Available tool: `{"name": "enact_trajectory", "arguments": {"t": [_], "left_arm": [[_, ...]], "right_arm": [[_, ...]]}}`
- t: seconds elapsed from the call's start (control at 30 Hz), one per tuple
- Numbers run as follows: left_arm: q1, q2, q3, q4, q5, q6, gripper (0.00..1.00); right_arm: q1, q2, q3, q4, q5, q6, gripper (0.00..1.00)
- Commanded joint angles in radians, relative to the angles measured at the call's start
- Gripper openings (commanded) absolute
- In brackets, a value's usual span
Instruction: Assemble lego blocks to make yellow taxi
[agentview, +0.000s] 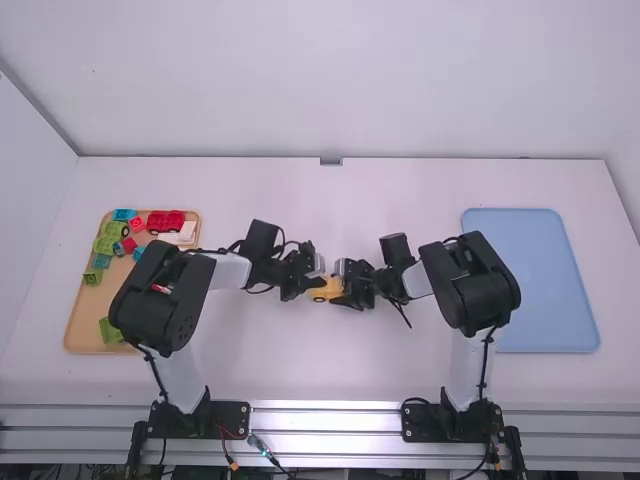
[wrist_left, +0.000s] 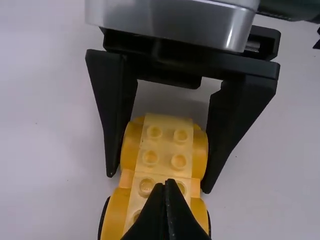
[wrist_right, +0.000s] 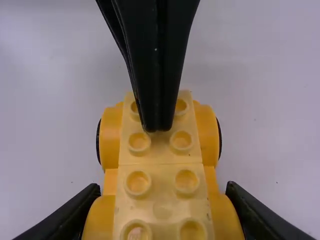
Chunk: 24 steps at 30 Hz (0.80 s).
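Yellow taxi (agentview: 322, 292) is at abt the middle of the white surface (agentview: 330, 365), btwn the two claws. It's a yellow wheeled body w/ pale yellow studded bricks (wrist_right: 161, 182) on top, set end to end, seam running across. Blk wheels (wrist_right: 219, 137) show at its sides.

R claw (agentview: 347, 287) has the taxi gripped, one finger (wrist_left: 114, 115) against each side, nr one end. L claw (agentview: 316, 279) is narrow, tips together, pointing down at the studs of the brick nr the other end; can't tell if tips touch.

L side of surface: tan tray (agentview: 80, 335) w/ spare pcs. Red wheeled pc (agentview: 165, 221) & white block (agentview: 178, 237) are nr its far edge; blue block (agentview: 124, 214) in far L corner area, green pcs (agentview: 107, 240) along L part, another green block (agentview: 110, 331) nr the near edge. R side: lt blue tray (agentview: 535, 285), well apart from taxi.
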Motion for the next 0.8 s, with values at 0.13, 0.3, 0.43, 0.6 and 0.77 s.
{"name": "enact_trajectory", "arguments": {"t": [0.13,0.3,0.43,0.6,0.77], "left_arm": [[-0.01,-0.008,0.021,-0.043,0.002,0.024,0.01],[0.073,-0.129,0.078,-0.042,0.14,0.024,0.01],[0.188,-0.22,0.093,-0.029,0.209,-0.025,0.02],[0.354,-0.288,0.095,-0.016,0.203,-0.24,0.99],[0.467,-0.292,0.095,-0.029,0.108,-0.46,0.99]], "right_arm": [[0.026,0.017,0.008,-0.008,-0.009,0.004,0.57],[0.026,0.017,0.008,-0.007,-0.008,0.004,0.58],[0.026,0.017,0.009,-0.007,-0.006,0.004,0.58],[0.026,0.017,0.022,-0.016,-0.006,0.005,0.64],[0.026,0.014,0.081,-0.14,0.027,0.025,0.99]]}}
